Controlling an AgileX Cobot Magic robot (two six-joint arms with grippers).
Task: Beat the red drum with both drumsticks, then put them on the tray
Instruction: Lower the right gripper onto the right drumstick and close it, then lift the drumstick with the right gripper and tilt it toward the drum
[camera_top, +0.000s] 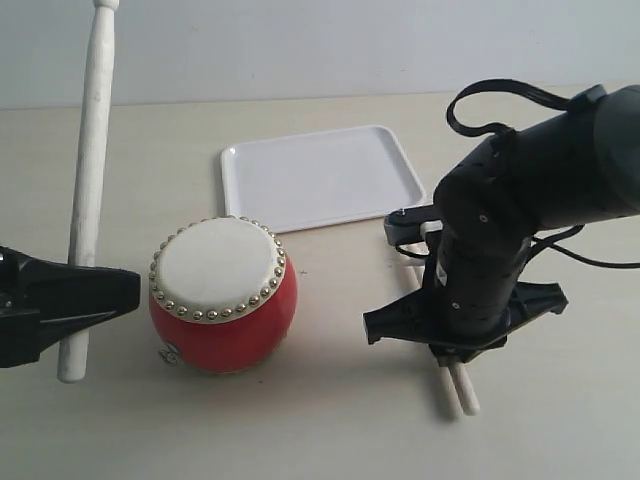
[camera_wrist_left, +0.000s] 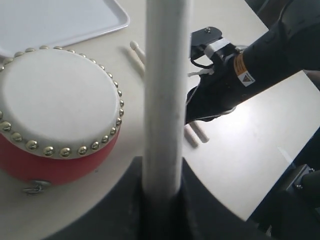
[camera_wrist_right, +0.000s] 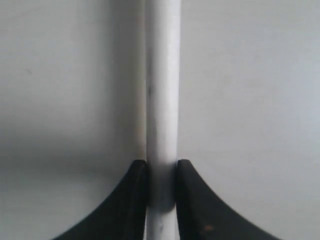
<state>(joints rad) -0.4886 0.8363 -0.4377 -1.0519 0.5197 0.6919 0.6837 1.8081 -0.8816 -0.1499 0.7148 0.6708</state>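
Observation:
The red drum (camera_top: 222, 297) with its cream skin stands left of centre on the table, and the left wrist view shows it too (camera_wrist_left: 55, 100). My left gripper (camera_top: 100, 295) is shut on one drumstick (camera_top: 90, 150), held upright just left of the drum; that drumstick (camera_wrist_left: 165, 100) rises from the gripper (camera_wrist_left: 162, 200). My right gripper (camera_top: 447, 358) is down at the table right of the drum, shut on the other drumstick (camera_wrist_right: 161, 100), which lies flat; its jaws (camera_wrist_right: 161, 172) press both sides. That stick's butt (camera_top: 464, 392) pokes out below the arm. The white tray (camera_top: 320, 178) sits behind.
The right arm's black body (camera_top: 520, 200) and its cable loom over the table's right side, close to the tray's right corner. The lying stick's bead tip (camera_wrist_left: 135, 46) shows between the tray (camera_wrist_left: 55, 20) and the right arm (camera_wrist_left: 240, 75). A pale wall bounds the far edge.

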